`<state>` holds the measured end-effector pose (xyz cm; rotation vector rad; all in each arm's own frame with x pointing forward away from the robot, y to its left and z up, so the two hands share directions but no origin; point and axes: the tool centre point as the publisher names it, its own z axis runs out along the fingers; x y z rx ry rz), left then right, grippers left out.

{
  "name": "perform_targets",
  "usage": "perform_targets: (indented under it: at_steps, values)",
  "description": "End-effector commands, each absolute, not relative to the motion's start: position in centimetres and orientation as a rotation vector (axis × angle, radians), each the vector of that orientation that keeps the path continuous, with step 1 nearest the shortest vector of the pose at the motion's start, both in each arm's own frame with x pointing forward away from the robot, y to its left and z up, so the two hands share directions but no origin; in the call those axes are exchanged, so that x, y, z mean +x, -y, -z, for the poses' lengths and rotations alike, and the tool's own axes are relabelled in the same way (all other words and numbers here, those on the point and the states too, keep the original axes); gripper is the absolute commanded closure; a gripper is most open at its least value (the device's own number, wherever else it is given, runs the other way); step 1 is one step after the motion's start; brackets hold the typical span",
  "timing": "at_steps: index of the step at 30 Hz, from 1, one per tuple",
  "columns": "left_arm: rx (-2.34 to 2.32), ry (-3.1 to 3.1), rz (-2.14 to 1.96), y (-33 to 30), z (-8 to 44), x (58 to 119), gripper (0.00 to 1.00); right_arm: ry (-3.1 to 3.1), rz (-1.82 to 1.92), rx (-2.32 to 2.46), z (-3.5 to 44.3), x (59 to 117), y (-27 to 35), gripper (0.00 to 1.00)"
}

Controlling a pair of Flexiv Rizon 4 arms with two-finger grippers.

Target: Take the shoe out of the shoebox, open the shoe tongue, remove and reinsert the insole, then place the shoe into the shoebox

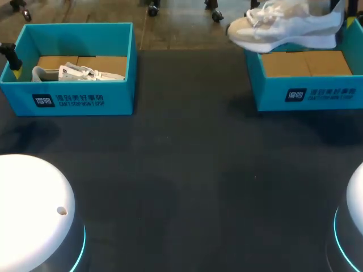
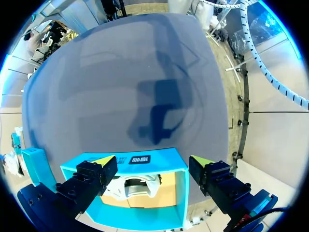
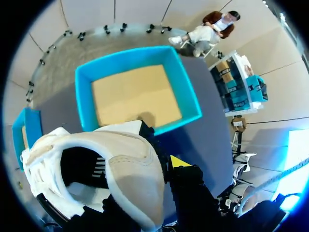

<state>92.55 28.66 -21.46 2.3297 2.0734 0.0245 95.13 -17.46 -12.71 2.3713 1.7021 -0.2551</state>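
Shoe (image 1: 286, 27) level, toe toward my left

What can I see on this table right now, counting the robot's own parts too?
left shoebox: one, teal with a brown floor, far left of the table
right shoebox: one, teal with a brown floor, far right of the table
boxed shoe: one, white and grey, lying in the left shoebox
lifted shoe: one, white and cream, in the air above the right shoebox
table: one, dark grey, under both boxes
arm bases: two, white with blue glowing rings, near corners
left hand: one, black with yellow tips, open above the left shoebox
right hand: one, black with yellow tips, gripping the lifted shoe
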Motion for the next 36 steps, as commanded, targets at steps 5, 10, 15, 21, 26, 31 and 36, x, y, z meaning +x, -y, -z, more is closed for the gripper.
perform_targets:
  at_steps: [5,10,15,21,26,31,36]
  values:
    - [2.330,-2.073,-0.028,-28.7,21.4,92.5,0.00,-1.635,0.188,2.267,14.9,86.8,11.4,1.00]
    - [2.330,-2.073,-0.028,-28.7,21.4,92.5,0.00,-1.637,0.194,2.289,16.4,83.6,7.8,1.00]
    - [2.330,-2.073,-0.028,-28.7,21.4,92.5,0.00,-1.741,0.158,2.345,17.7,82.5,5.6,1.00]
    - [2.330,-2.073,-0.028,-28.7,21.4,92.5,0.00,-1.741,0.158,2.345,17.7,82.5,5.6,1.00]
    - [2.330,-2.073,-0.028,-28.7,21.4,92.5,0.00,-1.741,0.158,2.345,17.7,82.5,5.6,1.00]
    - [2.330,-2.073,-0.028,-28.7,21.4,92.5,0.00,-1.750,0.152,2.322,18.5,80.4,2.6,1.00]
    - [2.330,-2.073,-0.028,-28.7,21.4,92.5,0.00,-1.792,0.164,2.270,20.9,75.6,-2.4,1.00]
